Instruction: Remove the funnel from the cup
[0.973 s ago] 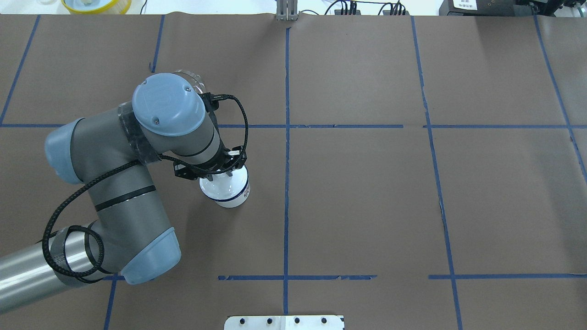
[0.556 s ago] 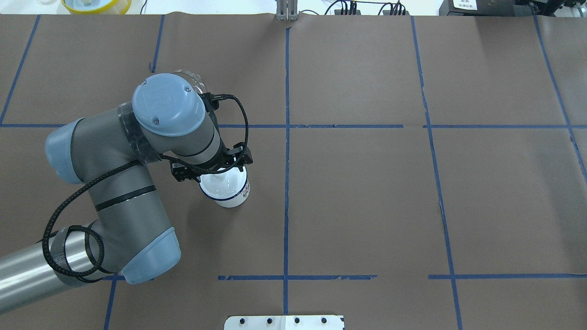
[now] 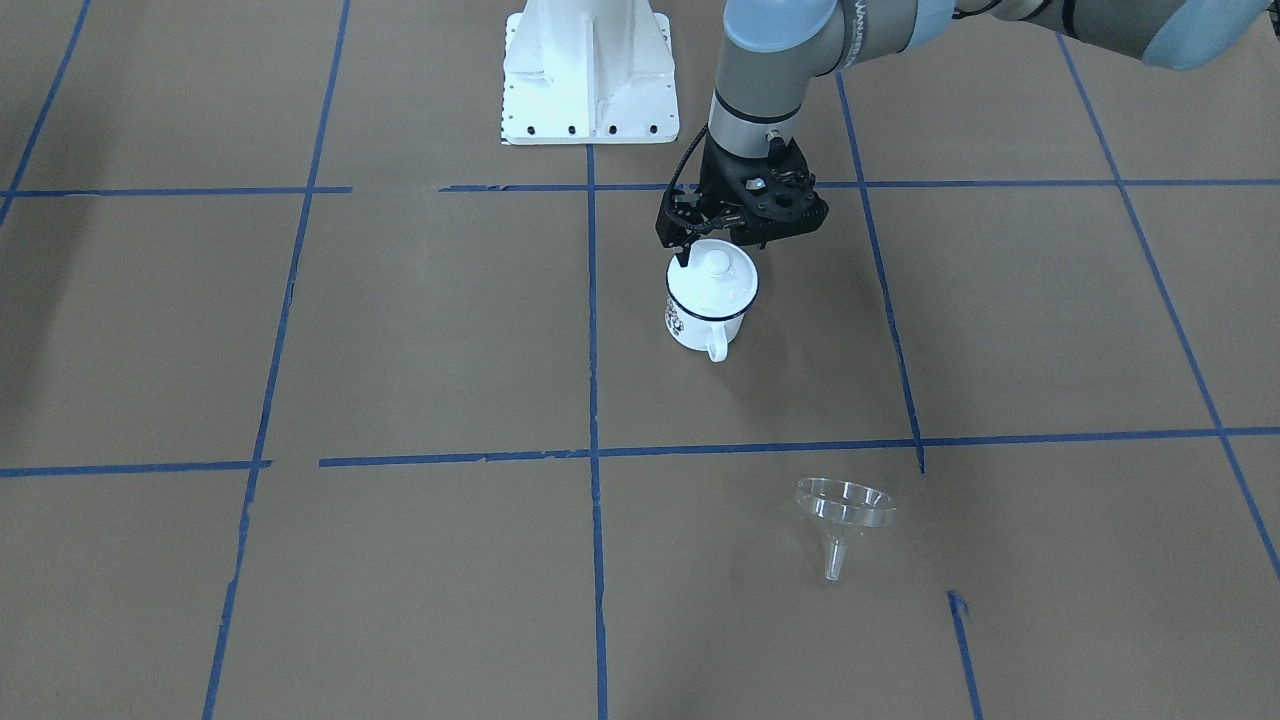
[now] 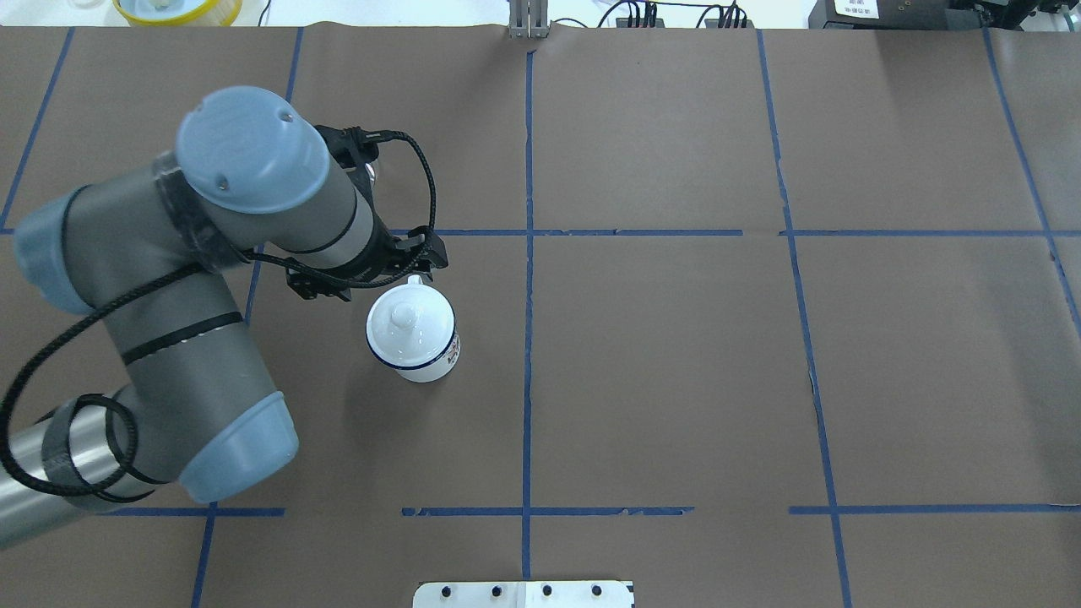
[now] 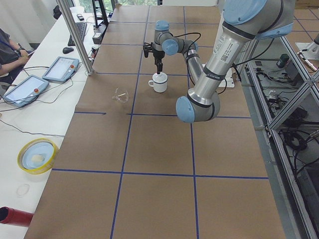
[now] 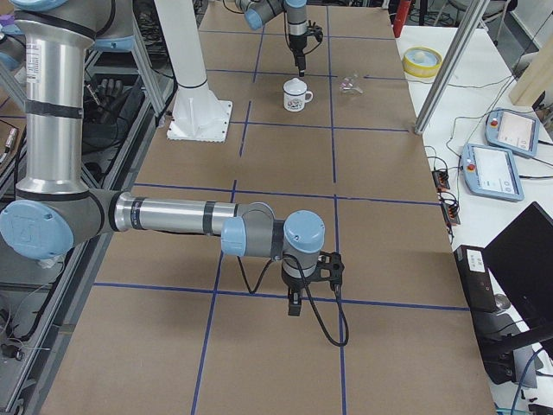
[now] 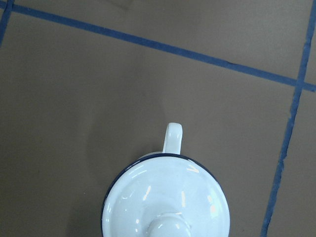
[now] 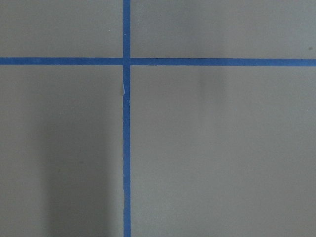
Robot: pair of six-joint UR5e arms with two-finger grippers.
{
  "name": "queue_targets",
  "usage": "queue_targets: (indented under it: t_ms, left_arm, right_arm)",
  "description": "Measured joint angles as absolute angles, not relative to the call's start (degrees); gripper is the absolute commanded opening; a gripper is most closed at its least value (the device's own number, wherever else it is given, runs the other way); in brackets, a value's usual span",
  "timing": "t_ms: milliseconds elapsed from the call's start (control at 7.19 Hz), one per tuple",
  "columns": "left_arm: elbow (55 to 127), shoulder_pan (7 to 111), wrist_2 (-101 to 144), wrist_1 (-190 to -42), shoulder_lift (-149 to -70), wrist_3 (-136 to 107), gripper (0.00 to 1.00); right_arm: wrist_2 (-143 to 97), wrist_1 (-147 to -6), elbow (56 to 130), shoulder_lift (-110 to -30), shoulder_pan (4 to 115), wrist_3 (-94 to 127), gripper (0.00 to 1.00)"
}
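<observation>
The cup (image 3: 700,305) stands upright near the table's middle, handle toward the operators' side, with a white domed lid (image 3: 716,272) and its knob on top. The clear funnel (image 3: 845,510) lies apart from the cup on the brown paper, spout pointing away from the robot. My left gripper (image 3: 720,245) hovers just above the lid, slightly to the far side of it, open and holding nothing. The left wrist view looks straight down on the lid (image 7: 165,197) and handle (image 7: 173,138). My right gripper (image 6: 294,307) hangs far off over bare paper; I cannot tell its state.
The white robot base (image 3: 590,70) stands at the table's near edge. A yellow-rimmed bowl (image 4: 177,8) sits beyond the far left corner. Control tablets (image 5: 20,89) lie on a side table where a person (image 5: 7,45) sits. Blue tape lines (image 4: 528,338) grid the paper.
My left gripper let go of the lid's knob, rose off it and drew back toward the far left. The lid stays on the cup, which has not moved.
</observation>
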State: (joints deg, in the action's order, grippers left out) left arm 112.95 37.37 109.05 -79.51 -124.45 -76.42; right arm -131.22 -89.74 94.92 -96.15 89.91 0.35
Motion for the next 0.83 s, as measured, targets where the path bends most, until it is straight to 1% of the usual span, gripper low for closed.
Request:
queue_targets:
  t_ms: [139,417,695,834]
  left_arm:
    - [115.31,40.59,109.35,-79.55,-123.06,-72.21,1.0]
    - [117.01,46.86,109.65,-79.92,-120.47,-60.11,1.0]
    - [115.84,55.79,112.62,-84.61,-114.34,-45.39,1.0]
    - [113.11,61.97,117.49,-89.19,-109.66,-36.66,1.0]
  right_arm:
    - [-131.22,-89.74,94.92,-96.15,89.91,0.35,1.0]
    - [-131.22,-89.74,94.91,-96.15,89.91,0.35,1.0]
    - [-131.22,-89.74,94.9,-96.15,89.91,0.35,1.0]
    - [-131.22,-89.74,94.89,-96.15,89.91,0.35,1.0]
